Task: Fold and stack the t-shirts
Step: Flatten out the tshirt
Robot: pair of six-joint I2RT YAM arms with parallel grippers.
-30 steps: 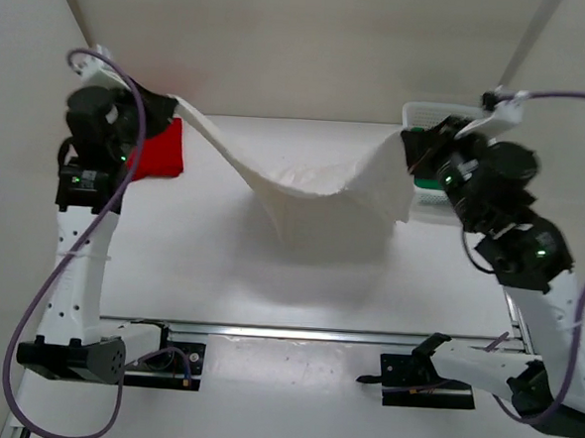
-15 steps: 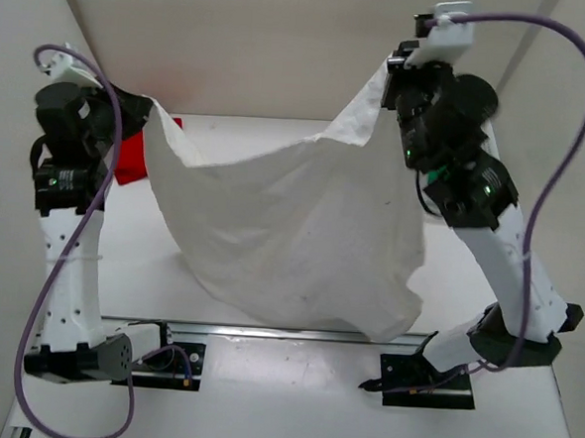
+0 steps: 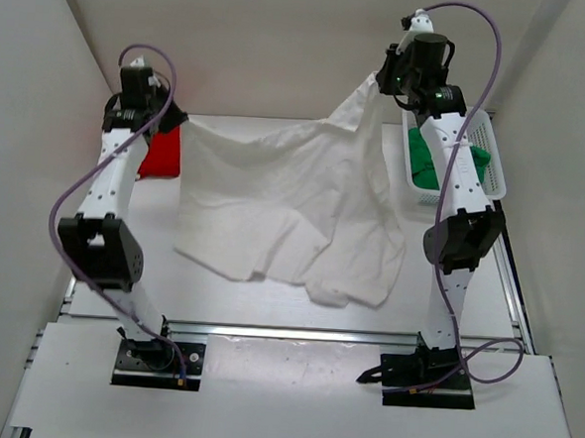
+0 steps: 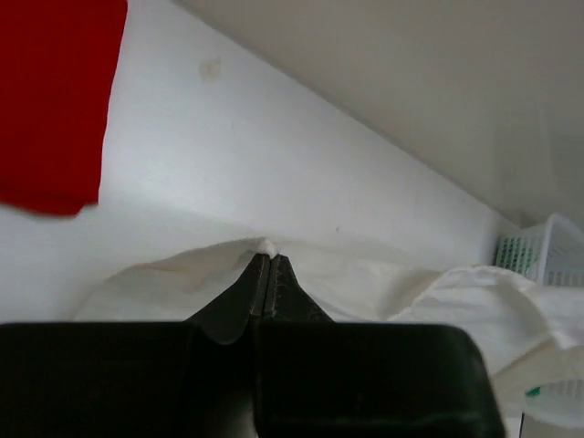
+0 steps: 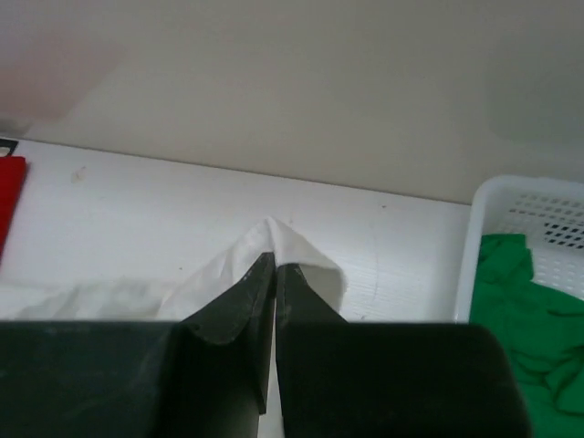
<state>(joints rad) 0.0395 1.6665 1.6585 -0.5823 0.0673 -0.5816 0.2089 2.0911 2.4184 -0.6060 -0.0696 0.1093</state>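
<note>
The middle of the desk [image 3: 218, 299] lies under the white t-shirt [image 3: 294, 194], hung between both arms with its lower edge crumpled on the surface. Its right side drapes beside the basket [image 3: 496, 167] holding the green t-shirt [image 3: 425, 160] and might snag there. The red t-shirt [image 3: 160, 157] lies far left. The left hand [image 4: 267, 257] and right hand [image 5: 274, 260] each pinch only a tip of cloth, so a tug could pull a corner free.
</note>
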